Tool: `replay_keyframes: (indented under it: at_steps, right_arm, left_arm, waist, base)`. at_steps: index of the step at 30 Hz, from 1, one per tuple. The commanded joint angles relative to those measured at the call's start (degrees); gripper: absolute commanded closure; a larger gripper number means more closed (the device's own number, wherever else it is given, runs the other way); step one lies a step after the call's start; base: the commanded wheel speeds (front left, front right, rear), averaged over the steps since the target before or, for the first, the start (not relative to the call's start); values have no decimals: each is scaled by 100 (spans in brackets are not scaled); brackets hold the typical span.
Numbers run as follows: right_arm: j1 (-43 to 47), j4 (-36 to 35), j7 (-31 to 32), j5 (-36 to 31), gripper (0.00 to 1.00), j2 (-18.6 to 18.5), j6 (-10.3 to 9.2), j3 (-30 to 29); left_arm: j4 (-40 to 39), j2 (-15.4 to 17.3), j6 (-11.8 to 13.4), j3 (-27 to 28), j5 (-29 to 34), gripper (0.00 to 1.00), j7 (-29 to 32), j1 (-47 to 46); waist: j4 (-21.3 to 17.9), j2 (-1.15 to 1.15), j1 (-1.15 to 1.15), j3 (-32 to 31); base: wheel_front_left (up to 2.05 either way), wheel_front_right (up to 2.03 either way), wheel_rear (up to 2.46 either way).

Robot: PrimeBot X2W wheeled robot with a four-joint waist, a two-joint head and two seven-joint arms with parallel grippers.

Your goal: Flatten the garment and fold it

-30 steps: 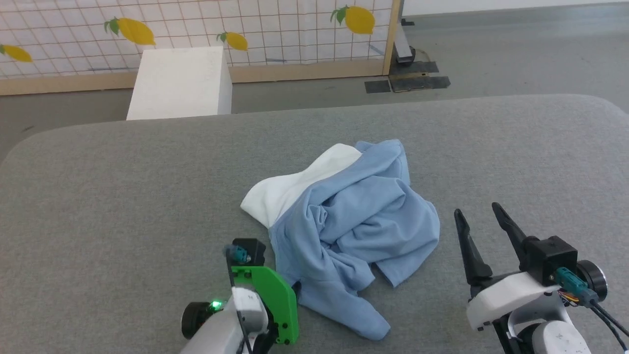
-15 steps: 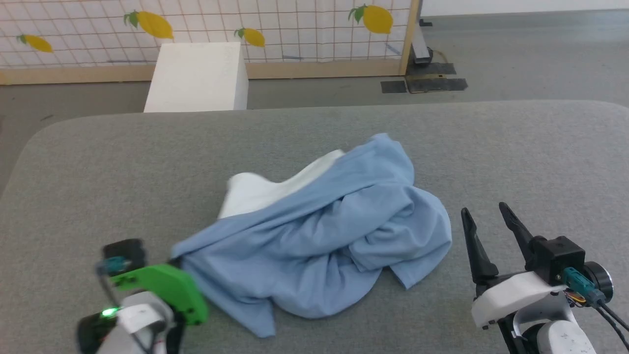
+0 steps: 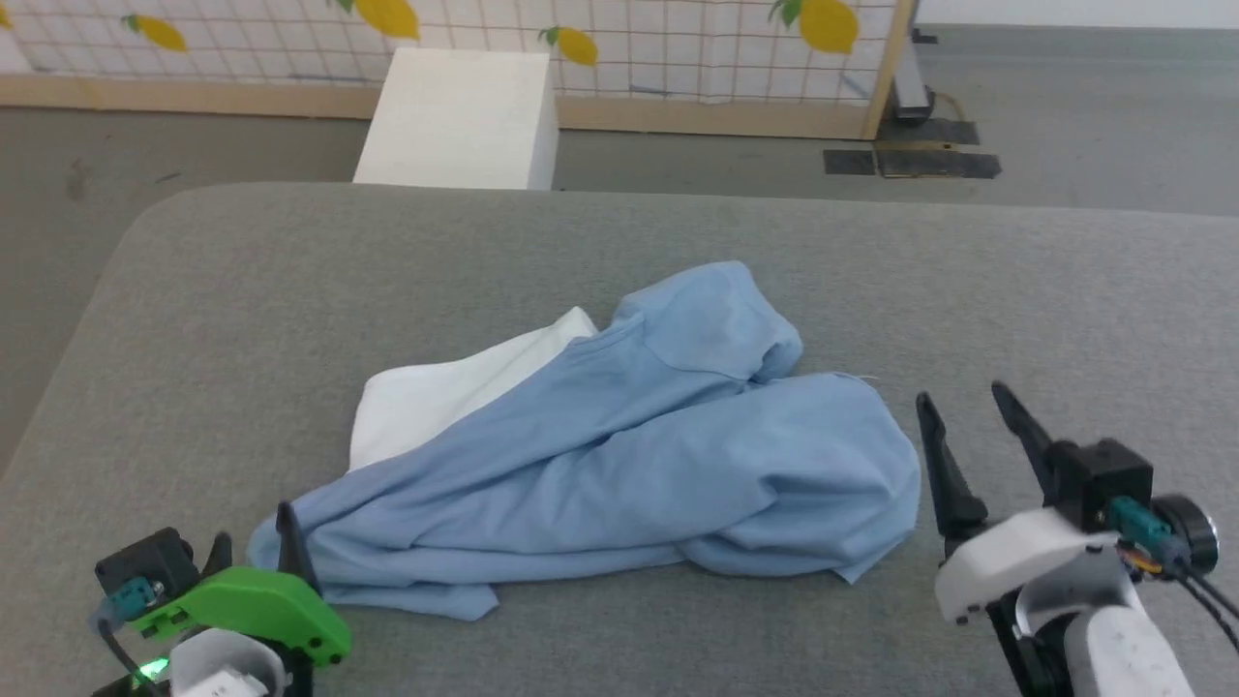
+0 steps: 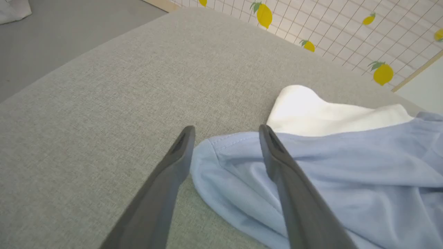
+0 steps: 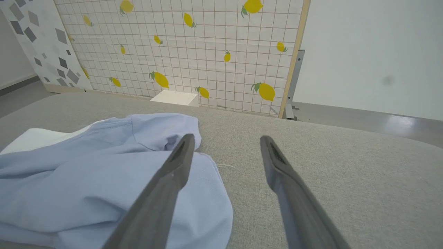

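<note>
The garment (image 3: 619, 465) is a light blue T-shirt lying stretched left to right across the grey padded table (image 3: 290, 271), with wrinkles and overlapping folds. Its white panel (image 3: 436, 407) pokes out at the back left. My left gripper (image 3: 252, 528) is open at the shirt's left end. In the left wrist view the blue corner (image 4: 221, 152) lies on the table between the spread fingers of the left gripper (image 4: 226, 128), beside the white panel (image 4: 311, 110). My right gripper (image 3: 960, 393) stands open just right of the shirt's right edge, holding nothing. The right wrist view shows the right gripper (image 5: 227, 137) with the garment (image 5: 86, 173) under its left finger.
A white box (image 3: 455, 116) stands on the floor behind the table. Behind it is a lemon-print grid screen (image 3: 678, 48) with a wooden frame. Bare table surface lies to the left, the right and the back of the shirt.
The left gripper has pulled the shirt's near end out to the left, drawing the crumpled heap into a long shape, and now has its fingers apart. The head camera has shifted. The right gripper has hardly moved.
</note>
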Motion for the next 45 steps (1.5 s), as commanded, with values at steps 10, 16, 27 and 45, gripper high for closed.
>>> replay_keyframes:
  at_steps: [10,16,27,45]
  right_arm:
    - [-1732,852,787,-66,0,-3,-6,-78]
    - [-2880,2228,1869,-168,0,-107,-6,-232]
    - [-3835,3914,4199,-669,4,-199,-6,-691]
    - [-1789,1335,2523,-566,100,-325,-6,-1829]
  left_arm:
    - [-198,-910,-606,151,854,0,-1547,-559]
    - [-564,-1328,-1088,455,1546,0,-1551,-699]
    - [-574,-1402,-1128,134,1427,0,-1552,-870]
    - [-144,-1403,-1343,461,1826,0,-1553,-459]
  waist:
    - [974,0,0,614]
    - [1431,0,0,1003]
    - [1733,0,0,1277]
    - [667,0,0,265]
  base:
    - [0,0,0]
    - [0,0,0]
    - [0,0,0]
    - [0,0,0]
